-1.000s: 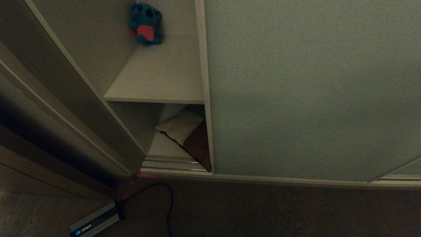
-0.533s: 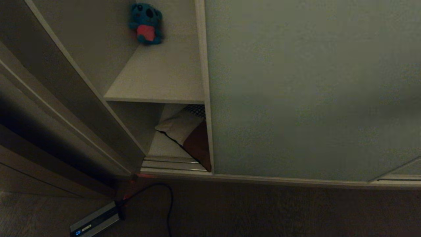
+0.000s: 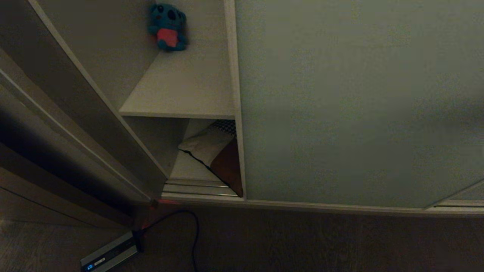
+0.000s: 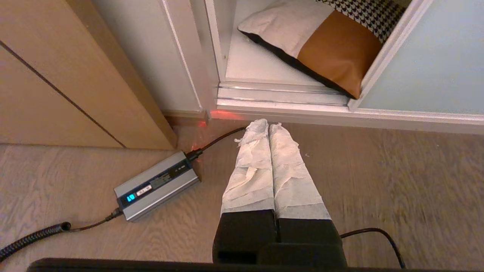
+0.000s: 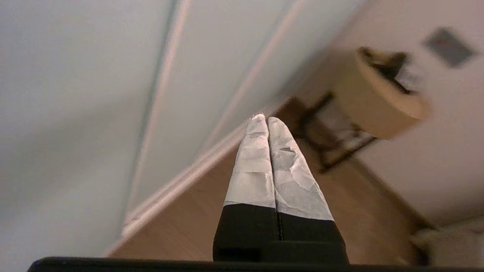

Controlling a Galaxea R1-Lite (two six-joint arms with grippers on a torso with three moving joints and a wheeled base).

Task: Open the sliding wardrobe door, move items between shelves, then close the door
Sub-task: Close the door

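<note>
The sliding wardrobe door (image 3: 359,105), a big pale grey-green panel, covers most of the wardrobe and leaves a narrow gap at its left. In that gap a patchwork cushion (image 3: 217,151) of beige, rust-brown and houndstooth lies on the bottom shelf (image 3: 185,168), partly behind the door's edge; it also shows as the cushion (image 4: 321,41) in the left wrist view. Above it is an off-white shelf (image 3: 181,90). My left gripper (image 4: 268,124) hangs shut and empty over the floor before the gap. My right gripper (image 5: 263,118) is shut and empty, near the door (image 5: 75,94). Neither arm shows in the head view.
A blue plush toy (image 3: 167,26) sits at the back of the upper shelf. A grey power brick (image 3: 109,253) with a black cable (image 3: 194,234) lies on the wooden floor left of the gap. A side table (image 5: 382,102) stands further along the wall.
In the head view nothing has moved; the door, the cushion and the toy stand as before.
</note>
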